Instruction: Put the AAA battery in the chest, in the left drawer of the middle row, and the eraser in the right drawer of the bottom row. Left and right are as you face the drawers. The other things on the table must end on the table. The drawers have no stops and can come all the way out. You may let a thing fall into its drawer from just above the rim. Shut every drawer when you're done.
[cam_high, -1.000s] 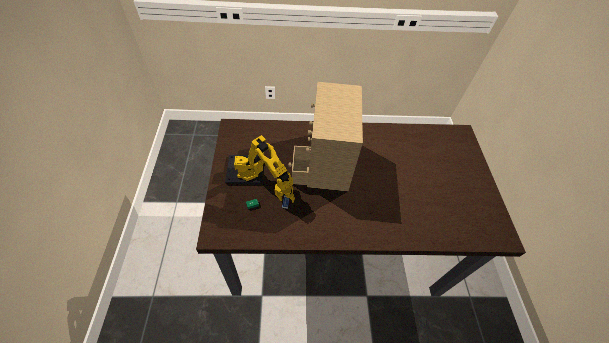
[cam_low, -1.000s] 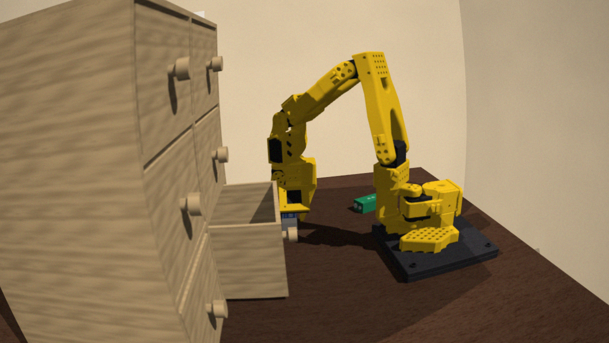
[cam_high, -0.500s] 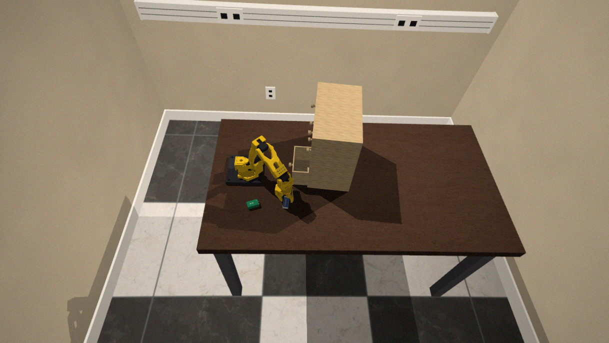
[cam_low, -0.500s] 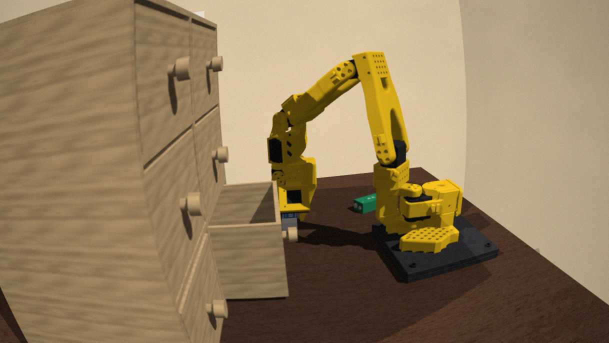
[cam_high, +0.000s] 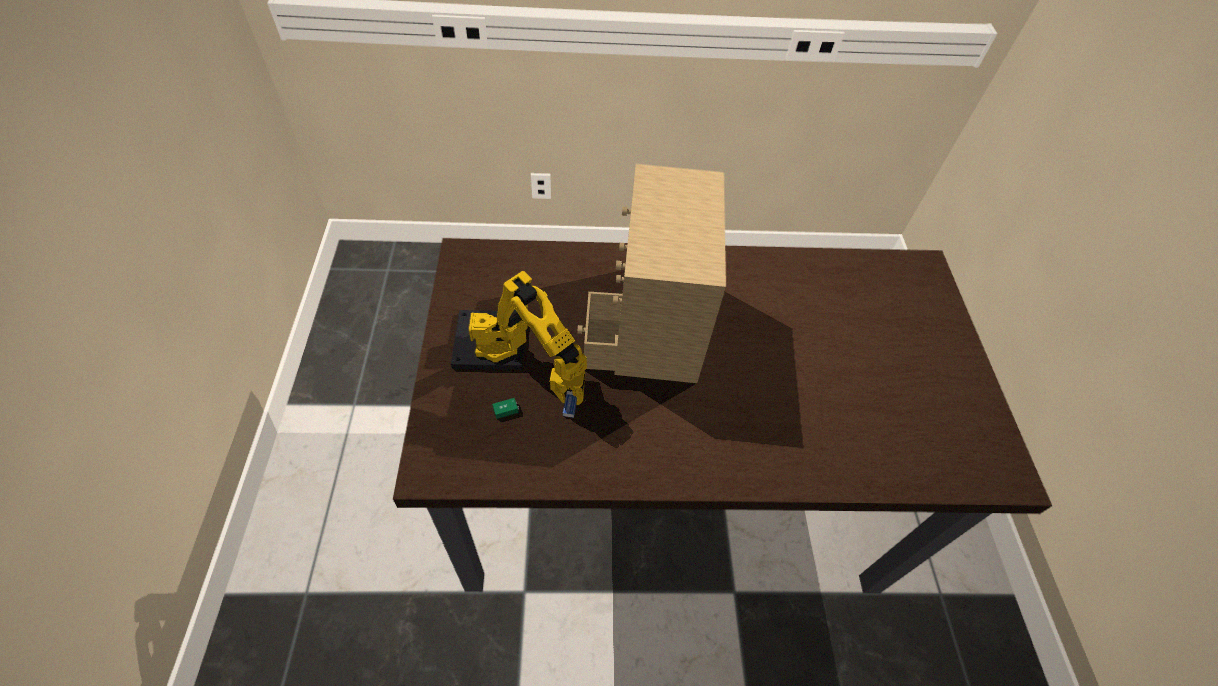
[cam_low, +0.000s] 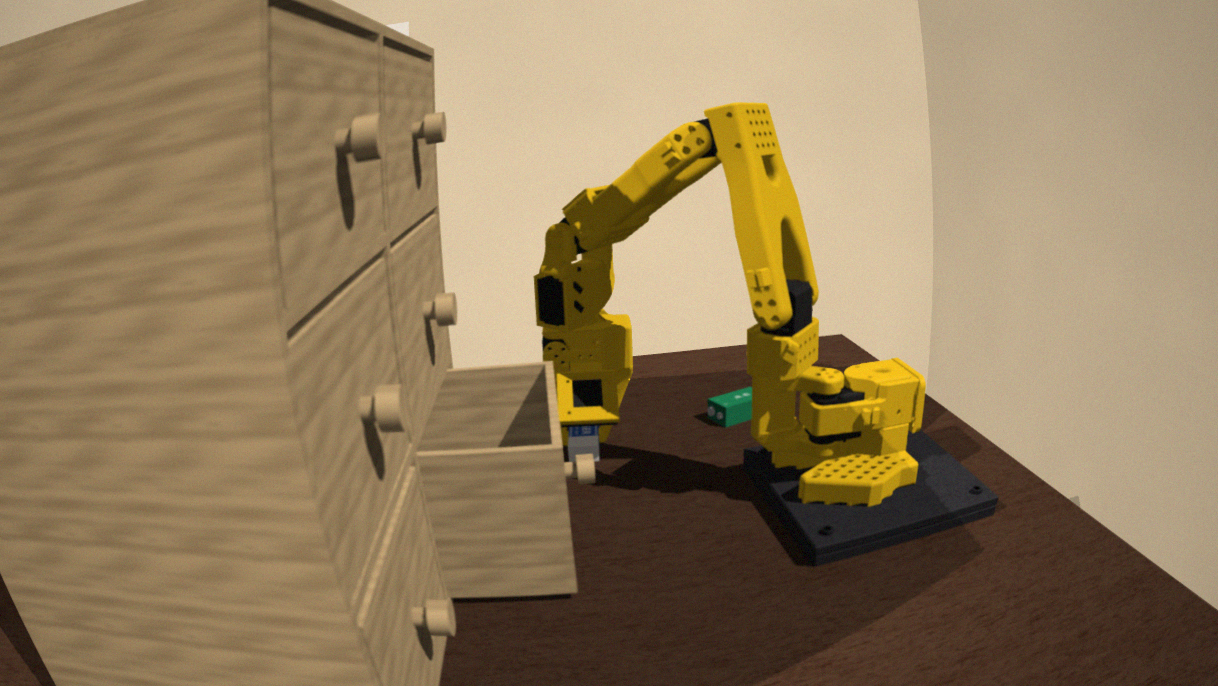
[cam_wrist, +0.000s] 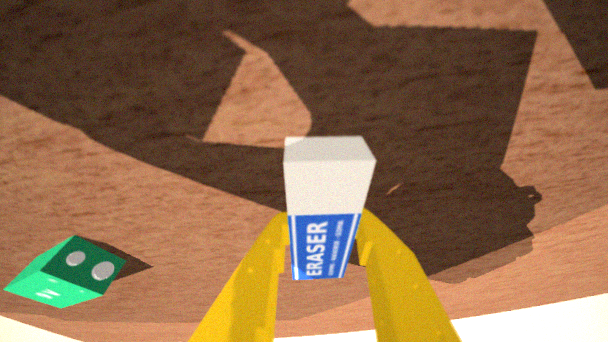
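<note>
claw (cam_wrist: 324, 235) nearly shut, pinching eraser (cam_wrist: 326, 200) by blue sleeve | eraser on worktop (cam_wrist: 150, 200) | green block (cam_wrist: 65, 272) well apart

Light, matt wood grain is showing across the chest (cam_low: 153, 340), knobs included. The worktop (cam_high: 852, 383) is reading as dark, smooth-finished wood. Yellow matt plastic is covering the arm (cam_low: 767, 221), its shell perforated. The eraser (cam_wrist: 327, 180) is looking like chalky white rubber in a blue printed paper sleeve.
</note>
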